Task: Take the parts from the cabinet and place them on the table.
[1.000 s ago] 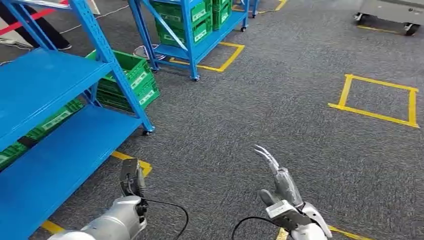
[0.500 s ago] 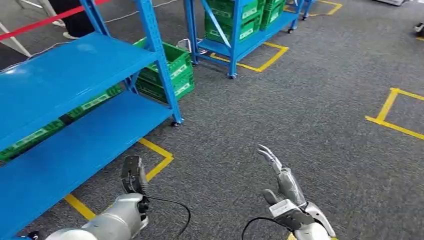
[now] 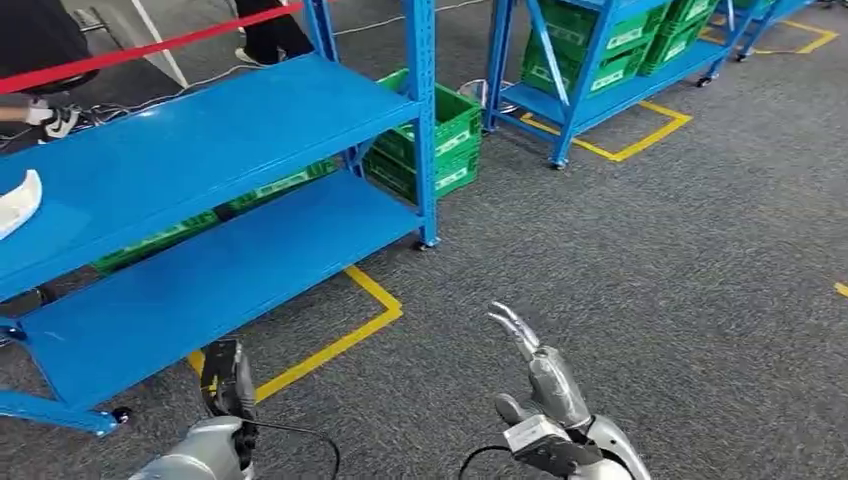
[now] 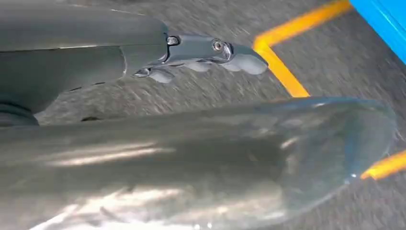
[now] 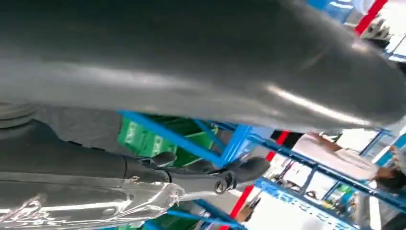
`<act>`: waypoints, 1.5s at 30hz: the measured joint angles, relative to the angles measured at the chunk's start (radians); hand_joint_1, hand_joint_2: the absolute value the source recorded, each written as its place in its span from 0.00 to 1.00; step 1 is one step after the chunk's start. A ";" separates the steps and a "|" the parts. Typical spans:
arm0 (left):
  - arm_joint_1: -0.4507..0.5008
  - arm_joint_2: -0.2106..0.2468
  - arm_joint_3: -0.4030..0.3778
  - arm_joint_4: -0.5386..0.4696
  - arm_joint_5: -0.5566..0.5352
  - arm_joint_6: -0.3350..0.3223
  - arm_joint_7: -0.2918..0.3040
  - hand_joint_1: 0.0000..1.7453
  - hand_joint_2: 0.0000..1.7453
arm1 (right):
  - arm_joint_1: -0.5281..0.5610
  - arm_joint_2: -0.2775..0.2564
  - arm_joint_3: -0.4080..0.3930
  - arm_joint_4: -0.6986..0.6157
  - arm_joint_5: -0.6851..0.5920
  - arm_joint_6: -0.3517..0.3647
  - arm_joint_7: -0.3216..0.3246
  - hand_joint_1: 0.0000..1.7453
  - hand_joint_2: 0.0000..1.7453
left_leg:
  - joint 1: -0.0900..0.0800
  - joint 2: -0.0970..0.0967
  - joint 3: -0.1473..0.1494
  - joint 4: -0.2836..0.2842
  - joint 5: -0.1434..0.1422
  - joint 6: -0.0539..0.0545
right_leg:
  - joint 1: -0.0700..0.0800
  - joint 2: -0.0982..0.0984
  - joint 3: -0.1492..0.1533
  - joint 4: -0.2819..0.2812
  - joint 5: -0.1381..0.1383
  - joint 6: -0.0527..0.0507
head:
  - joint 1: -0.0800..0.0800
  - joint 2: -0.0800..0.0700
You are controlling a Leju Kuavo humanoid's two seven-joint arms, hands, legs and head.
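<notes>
The blue cabinet [image 3: 200, 140] stands ahead on my left, with two wide flat shelves. A white part [image 3: 18, 200] lies on its upper shelf at the far left edge of the head view, partly cut off. My left hand [image 3: 225, 378] hangs low over the grey carpet in front of the lower shelf [image 3: 220, 280], fingers [image 4: 206, 52] stretched out and holding nothing. My right hand [image 3: 540, 375] is further right over bare carpet, fingers [image 5: 210, 175] straight and apart, also holding nothing.
Green crates [image 3: 430, 140] sit on the floor behind the cabinet's corner post. A second blue rack [image 3: 600, 60] with green crates stands at the back right. Yellow tape [image 3: 340, 340] marks the floor. People [image 3: 30, 40] stand behind a red band [image 3: 150, 50].
The whole view has swung left, so the camera has turned: the cabinet now spans the left half and the white part has come into sight. Both hands keep the same pose.
</notes>
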 joint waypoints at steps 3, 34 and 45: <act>0.049 0.054 0.008 -0.002 0.015 -0.049 -0.002 0.00 0.00 | -0.022 0.009 0.045 0.003 -0.006 -0.011 0.007 0.00 0.00 | -0.006 0.061 -0.010 0.016 -0.018 -0.018 | -0.002 -0.031 0.004 -0.012 0.010 -0.025 | -0.010 0.000; 0.159 0.219 0.017 -0.007 0.007 -0.179 -0.009 0.00 0.00 | 0.005 -0.019 0.081 -0.014 -0.037 -0.055 0.035 0.00 0.00 | -0.007 0.073 -0.009 0.032 -0.038 -0.020 | 0.004 -0.044 0.014 -0.013 0.003 -0.037 | -0.020 0.000; 0.158 0.211 0.040 -0.015 0.070 -0.195 -0.156 0.00 0.00 | 0.033 -0.026 0.071 -0.036 -0.033 -0.086 0.047 0.00 0.00 | -0.016 0.211 0.027 0.000 -0.028 -0.005 | 0.027 -0.186 0.023 -0.011 -0.013 -0.022 | -0.017 0.000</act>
